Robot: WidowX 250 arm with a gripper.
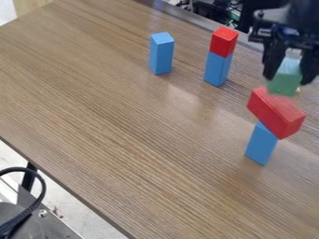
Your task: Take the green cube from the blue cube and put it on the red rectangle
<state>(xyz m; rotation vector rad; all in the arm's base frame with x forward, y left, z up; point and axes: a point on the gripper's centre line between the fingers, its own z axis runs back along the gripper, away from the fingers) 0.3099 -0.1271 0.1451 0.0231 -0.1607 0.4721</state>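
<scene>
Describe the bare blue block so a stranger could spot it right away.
Near the far edge of the brown table stands a blue block topped by a red cube. Left of it in the view is the bare blue block, upright, the only blue one with nothing on top.

Brown wood-grain surface (143, 149); small red block (223, 42) atop upright blue block (218, 69); second upright blue block (261, 144) lower right; black curved cable (42, 186) and grey metal plate (48, 224), lower left; dark clutter (215, 9) beyond far edge.

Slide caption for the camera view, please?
Gripper holds the green cube at the red rectangle atop an upright blue block; farther back, a red cube tops another blue block.
</scene>
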